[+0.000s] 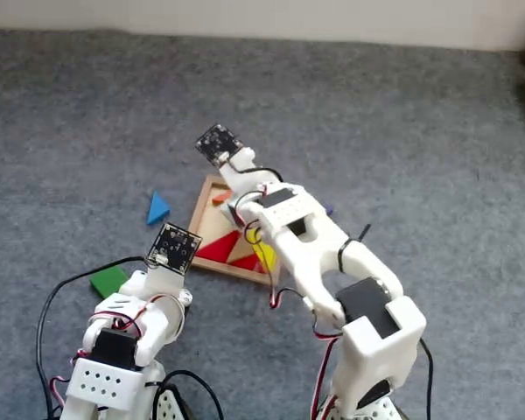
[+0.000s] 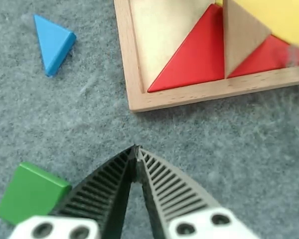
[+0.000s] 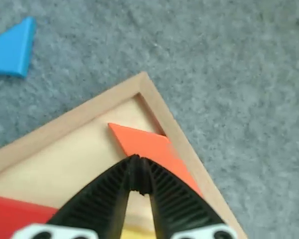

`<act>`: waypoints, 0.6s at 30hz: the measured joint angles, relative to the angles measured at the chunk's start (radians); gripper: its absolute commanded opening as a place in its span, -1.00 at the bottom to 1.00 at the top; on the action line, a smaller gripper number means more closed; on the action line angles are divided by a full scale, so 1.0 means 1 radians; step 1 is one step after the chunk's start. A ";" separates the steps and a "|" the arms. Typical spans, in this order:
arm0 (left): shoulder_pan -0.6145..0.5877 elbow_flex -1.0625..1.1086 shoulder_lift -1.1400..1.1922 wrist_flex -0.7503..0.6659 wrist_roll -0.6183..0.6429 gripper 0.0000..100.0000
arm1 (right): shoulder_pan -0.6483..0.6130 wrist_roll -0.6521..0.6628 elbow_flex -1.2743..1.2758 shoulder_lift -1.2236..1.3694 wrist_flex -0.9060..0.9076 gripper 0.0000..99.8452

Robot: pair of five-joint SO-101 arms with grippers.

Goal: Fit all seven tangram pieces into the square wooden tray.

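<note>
The square wooden tray (image 1: 205,203) lies mid-table. It holds two red triangles (image 2: 194,55) (image 2: 264,55), a yellow piece (image 2: 284,20) and an orange parallelogram (image 3: 149,147) near one corner. My right gripper (image 3: 137,167) is shut, with its tips over the orange parallelogram's edge and nothing between them. My left gripper (image 2: 136,152) is shut and empty above the carpet, just outside the tray rim (image 2: 209,92). A blue triangle (image 1: 157,208) and a green piece (image 1: 109,282) lie on the carpet left of the tray.
Grey carpet covers the table. The right arm (image 1: 315,245) stretches across the tray's right side and hides part of it. A small dark purple bit (image 1: 329,210) peeks out beside that arm. Open carpet lies beyond the tray and to its left.
</note>
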 measured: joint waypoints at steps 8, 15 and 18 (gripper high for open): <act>0.000 0.000 0.000 0.000 0.000 -0.99 | 0.123 -0.002 -0.025 -0.026 0.094 -0.99; 0.000 0.000 0.000 0.000 0.000 -0.99 | 0.140 -0.002 0.068 -0.229 0.127 -0.99; 0.000 0.000 0.000 0.000 0.000 -0.99 | 0.120 -0.002 0.135 -0.331 0.130 -0.99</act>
